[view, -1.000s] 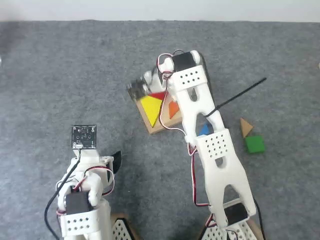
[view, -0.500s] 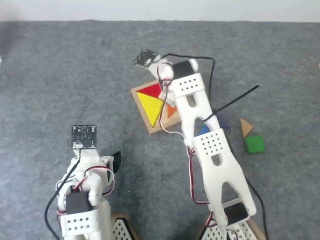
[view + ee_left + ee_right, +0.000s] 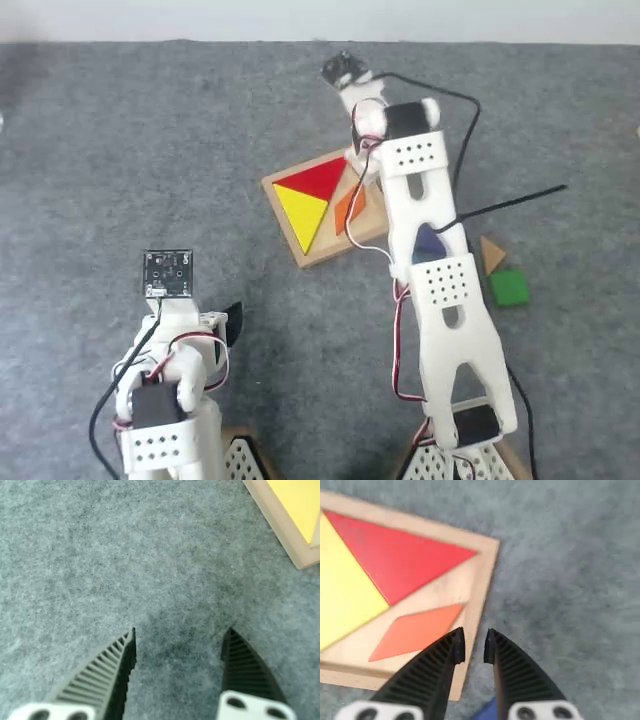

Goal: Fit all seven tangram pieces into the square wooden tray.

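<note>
Centrally on the grey felt table, turned at a slant: the square wooden tray. Holds three pieces: red triangle along the far side, yellow triangle meeting it edge to edge, orange parallelogram near them with bare wood around it. Outside the tray, on the felt: blue piece, just beside the tray's right edge and glimpsed through a gap in the right arm. Farther right, tan triangle and green square, close together and well apart from the tray. Right end effector poised over the tray's rim next to the orange parallelogram, jaws almost closed with only a thin slit, gripping nothing. Left end effector on the left side near the arm bases, well apart from the tray, jaws spread wide over bare felt, empty. Ahead of it in the left wrist view, one corner of the tray with a strip of yellow
</note>
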